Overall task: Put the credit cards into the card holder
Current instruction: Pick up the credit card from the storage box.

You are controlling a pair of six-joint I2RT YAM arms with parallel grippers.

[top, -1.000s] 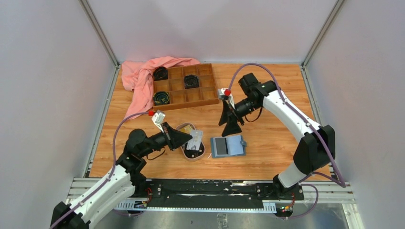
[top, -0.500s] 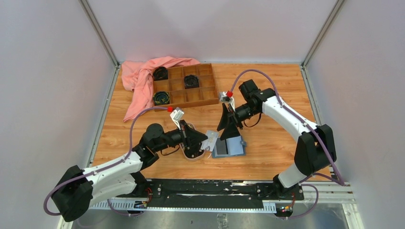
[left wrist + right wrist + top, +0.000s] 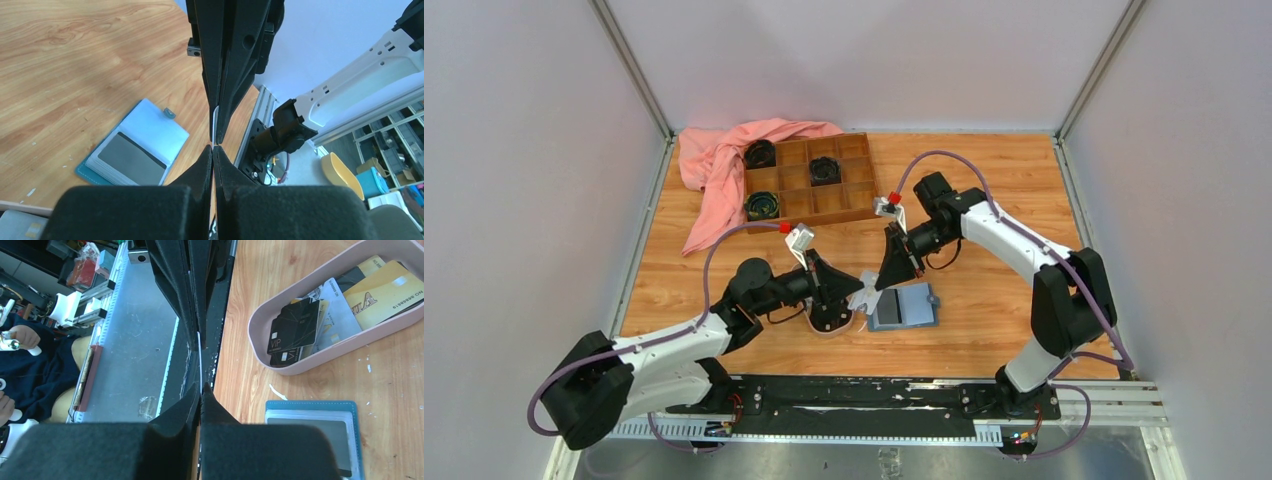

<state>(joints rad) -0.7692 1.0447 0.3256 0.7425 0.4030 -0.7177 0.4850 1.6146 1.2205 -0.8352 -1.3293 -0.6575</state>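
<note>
A pale grey-white credit card [image 3: 864, 296] hangs edge-on just left of the open blue card holder [image 3: 902, 307], pinched from both sides. My left gripper [image 3: 857, 291] is shut on its near end. My right gripper [image 3: 878, 284] is shut on its far end. In the left wrist view the card [image 3: 215, 125] shows as a thin white line running from my left gripper [image 3: 213, 146] up into the other arm's fingers. The card holder [image 3: 135, 150] lies open below. More credit cards, black [image 3: 295, 330], yellow [image 3: 382, 292] and grey [image 3: 335, 315], lie in the pink dish [image 3: 300, 365].
A brown wooden compartment tray [image 3: 809, 180] with black round parts stands at the back. A pink cloth [image 3: 719, 165] lies beside its left side. The pink dish [image 3: 829, 320] sits directly left of the card holder, under the left arm's wrist.
My left gripper has carried the pale card to the right. My right gripper has come down and left and shut on the card's other end.
</note>
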